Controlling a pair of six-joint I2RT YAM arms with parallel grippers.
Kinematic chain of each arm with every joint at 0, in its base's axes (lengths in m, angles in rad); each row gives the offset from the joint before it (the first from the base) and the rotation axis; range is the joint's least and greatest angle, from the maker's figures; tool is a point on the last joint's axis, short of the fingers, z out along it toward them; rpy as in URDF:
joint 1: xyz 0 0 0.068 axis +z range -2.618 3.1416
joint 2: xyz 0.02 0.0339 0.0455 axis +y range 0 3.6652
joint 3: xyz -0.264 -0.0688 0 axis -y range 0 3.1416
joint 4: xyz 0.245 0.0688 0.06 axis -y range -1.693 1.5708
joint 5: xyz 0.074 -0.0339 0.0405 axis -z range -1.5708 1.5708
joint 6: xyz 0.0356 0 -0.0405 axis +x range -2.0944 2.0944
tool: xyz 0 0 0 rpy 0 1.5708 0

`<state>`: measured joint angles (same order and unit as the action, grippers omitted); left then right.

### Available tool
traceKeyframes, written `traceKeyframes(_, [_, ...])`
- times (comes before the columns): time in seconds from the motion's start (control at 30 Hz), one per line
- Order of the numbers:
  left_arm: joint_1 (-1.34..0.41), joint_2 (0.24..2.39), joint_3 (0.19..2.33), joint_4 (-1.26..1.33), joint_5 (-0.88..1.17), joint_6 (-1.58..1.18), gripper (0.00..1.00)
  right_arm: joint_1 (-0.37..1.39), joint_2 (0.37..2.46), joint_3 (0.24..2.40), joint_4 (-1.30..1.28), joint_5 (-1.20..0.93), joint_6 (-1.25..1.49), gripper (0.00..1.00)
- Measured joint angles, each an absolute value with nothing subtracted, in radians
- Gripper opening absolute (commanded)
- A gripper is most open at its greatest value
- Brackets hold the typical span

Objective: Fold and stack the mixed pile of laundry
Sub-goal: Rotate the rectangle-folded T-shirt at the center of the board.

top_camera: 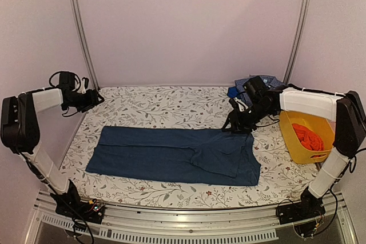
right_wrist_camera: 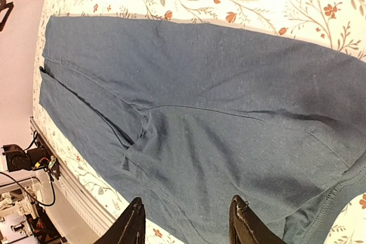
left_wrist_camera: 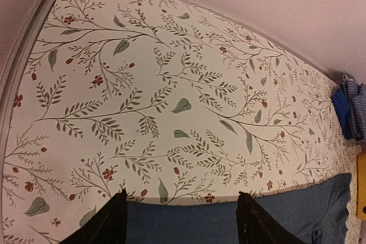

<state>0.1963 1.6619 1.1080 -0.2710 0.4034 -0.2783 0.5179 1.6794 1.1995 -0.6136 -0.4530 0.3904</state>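
Dark navy trousers [top_camera: 171, 154] lie spread flat across the middle of the floral table. My right gripper [top_camera: 230, 125] hovers over their far right edge. In the right wrist view its jaws [right_wrist_camera: 187, 201] stand open above the trousers [right_wrist_camera: 189, 101], with nothing between them. My left gripper [top_camera: 98, 99] is at the back left, off the cloth. The left wrist view shows it [left_wrist_camera: 182, 195] open and empty, with the trousers' edge [left_wrist_camera: 189, 221] below it. A blue check shirt [top_camera: 264, 80] lies bunched at the back right. A red-orange cloth [top_camera: 307, 136] sits in the basket.
The yellow plastic basket [top_camera: 289, 139] stands at the table's right edge, beside the right arm. Metal frame posts rise at both back corners. A metal rail runs along the near edge, where both arm bases are bolted. The blue shirt [left_wrist_camera: 349, 110] shows at the right of the left wrist view.
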Motion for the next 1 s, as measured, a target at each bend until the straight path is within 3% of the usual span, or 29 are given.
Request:
traceKeyframes(0.3, [-0.163, 1.741, 1.163, -0.366, 0.381, -0.183, 0.57, 0.594, 1.743, 1.221, -0.652, -0.374, 0.427, 0.47])
traceKeyframes(0.43, [-0.245, 1.803, 1.162, -0.419, 0.343, -0.159, 0.55, 0.649, 1.809, 1.215, -0.645, -0.368, 0.430, 0.45])
traceKeyframes(0.73, [-0.230, 1.835, 1.143, -0.479, 0.250, -0.162, 0.55, 0.675, 1.930, 1.229, -0.650, -0.323, 0.418, 0.39])
traceKeyframes(1.0, [-0.102, 1.805, 1.109, -0.485, 0.245, -0.197, 0.55, 0.653, 2.151, 1.569, -0.727, -0.229, 0.327, 0.39])
